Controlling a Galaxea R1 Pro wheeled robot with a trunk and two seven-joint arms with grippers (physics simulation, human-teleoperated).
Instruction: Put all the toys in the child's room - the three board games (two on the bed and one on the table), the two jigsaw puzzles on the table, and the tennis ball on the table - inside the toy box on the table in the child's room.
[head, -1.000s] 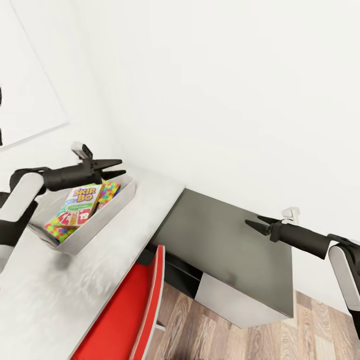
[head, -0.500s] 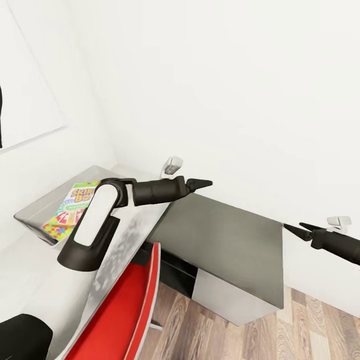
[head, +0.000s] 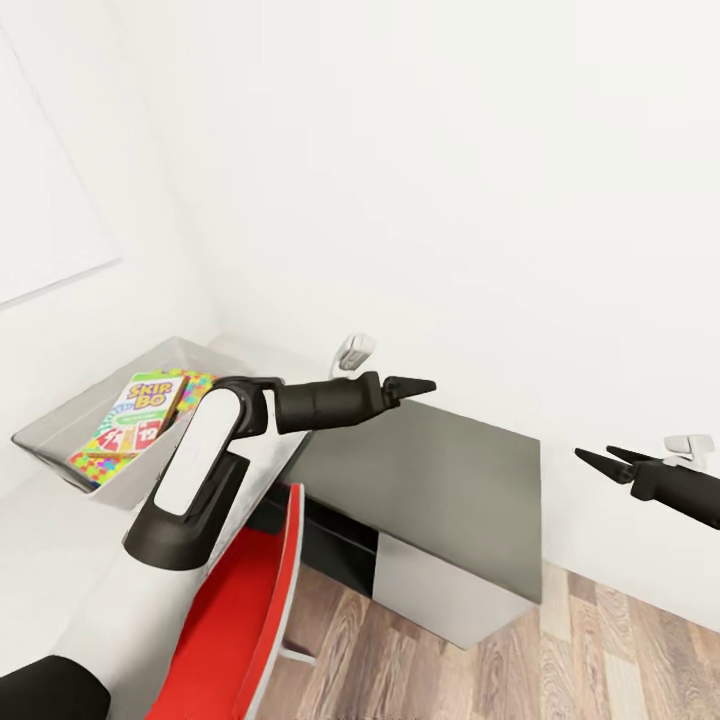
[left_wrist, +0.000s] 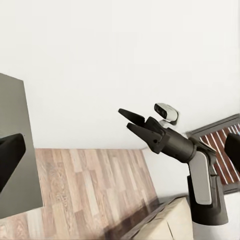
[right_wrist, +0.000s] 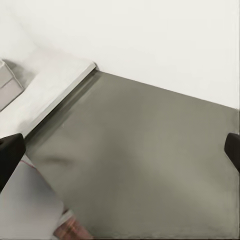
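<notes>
The grey toy box (head: 50, 445) stands on the white table at the left of the head view. In it lies a Skip-Bo board game (head: 142, 398) on top of a colourful jigsaw puzzle box (head: 92, 462). My left gripper (head: 422, 385) reaches out to the right, away from the box, over the dark cabinet; its fingers (left_wrist: 10, 155) stand wide apart with nothing between them. My right gripper (head: 600, 460) hangs open and empty by the wall at the right, and shows as well in the left wrist view (left_wrist: 125, 118). Its fingers (right_wrist: 9, 157) frame the cabinet top.
A dark grey cabinet (head: 440, 480) adjoins the white table (head: 60, 570) against the white wall. A red chair (head: 250, 610) is tucked at the table's edge below my left arm. Wooden floor (head: 600, 660) lies in front of the cabinet.
My left arm has swung from above the toy box out to the right over the dark cabinet. The view has turned, shifting the box leftward and the right gripper rightward.
</notes>
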